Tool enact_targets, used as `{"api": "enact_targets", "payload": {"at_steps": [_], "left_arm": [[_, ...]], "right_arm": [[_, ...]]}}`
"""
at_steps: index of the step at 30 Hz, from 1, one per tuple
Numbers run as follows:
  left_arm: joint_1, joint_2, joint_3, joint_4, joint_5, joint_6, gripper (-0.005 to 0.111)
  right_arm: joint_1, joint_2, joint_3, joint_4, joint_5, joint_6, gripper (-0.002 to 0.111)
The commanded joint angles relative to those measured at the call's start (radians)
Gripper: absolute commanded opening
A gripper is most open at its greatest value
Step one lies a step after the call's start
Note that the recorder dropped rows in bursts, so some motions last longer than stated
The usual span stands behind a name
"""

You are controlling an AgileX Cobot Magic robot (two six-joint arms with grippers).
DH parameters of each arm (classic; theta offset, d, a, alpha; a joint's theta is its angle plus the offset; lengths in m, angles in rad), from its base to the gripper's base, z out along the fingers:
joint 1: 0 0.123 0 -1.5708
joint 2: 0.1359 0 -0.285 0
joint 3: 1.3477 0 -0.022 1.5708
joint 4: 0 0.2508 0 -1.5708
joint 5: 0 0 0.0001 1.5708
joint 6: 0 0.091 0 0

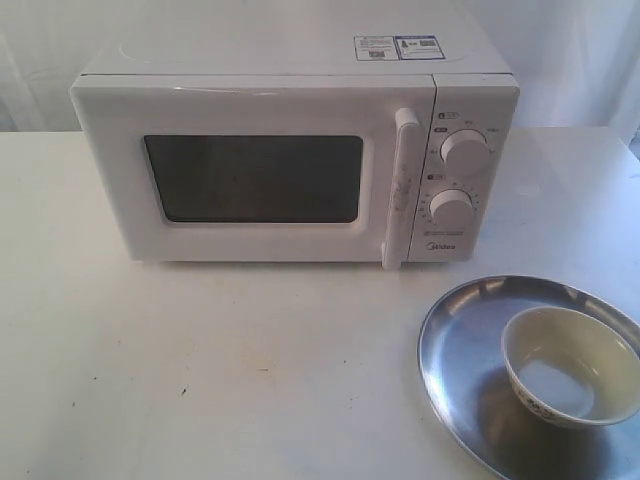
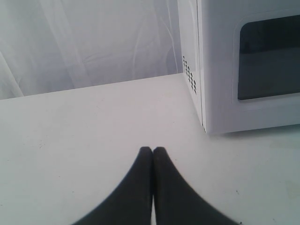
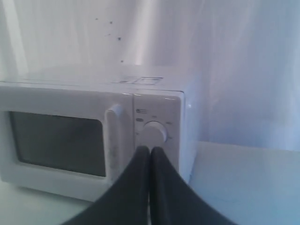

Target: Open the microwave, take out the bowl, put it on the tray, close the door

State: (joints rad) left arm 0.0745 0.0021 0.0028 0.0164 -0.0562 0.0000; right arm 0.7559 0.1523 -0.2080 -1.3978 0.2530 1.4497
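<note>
White drapery backs a pale table (image 1: pixel 200 380); on it the microwave (image 1: pixel 250 50) stands with its door (image 1: pixel 250 110) flush shut, the bar handle (image 1: pixel 403 185) running vertically; in front, on the right arm's side, the tray (image 1: pixel 460 350) holds the bowl (image 1: pixel 570 365), upright and apparently empty; the right gripper (image 3: pixel 149 150) faces handle and control panel, fingers pressed together, holding nothing; the left gripper (image 2: pixel 153 151), likewise closed and empty, hovers off the microwave's left front corner; judging by this, the task looks complete.
</note>
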Motion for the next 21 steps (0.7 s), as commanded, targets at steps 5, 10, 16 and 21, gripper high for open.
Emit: {"api": "enact_targets", "payload": {"at_steps": [5, 10, 16, 21], "left_arm": [[-0.001, -0.002, -0.003, -0.008, -0.004, 0.000, 0.000], [-0.001, -0.002, -0.003, -0.008, -0.004, 0.000, 0.000], [-0.001, -0.002, -0.003, -0.008, -0.004, 0.000, 0.000], [-0.001, -0.002, -0.003, -0.008, -0.004, 0.000, 0.000]], "right_arm": [[-0.339, -0.152, 0.131, -0.013, -0.112, 0.003, 0.000], [-0.474, -0.152, 0.186, -0.013, -0.175, 0.003, 0.000], [-0.478, -0.152, 0.208, -0.013, -0.217, -0.010, 0.000], [-0.478, -0.152, 0.208, -0.010, -0.316, -0.010, 0.000]]}}
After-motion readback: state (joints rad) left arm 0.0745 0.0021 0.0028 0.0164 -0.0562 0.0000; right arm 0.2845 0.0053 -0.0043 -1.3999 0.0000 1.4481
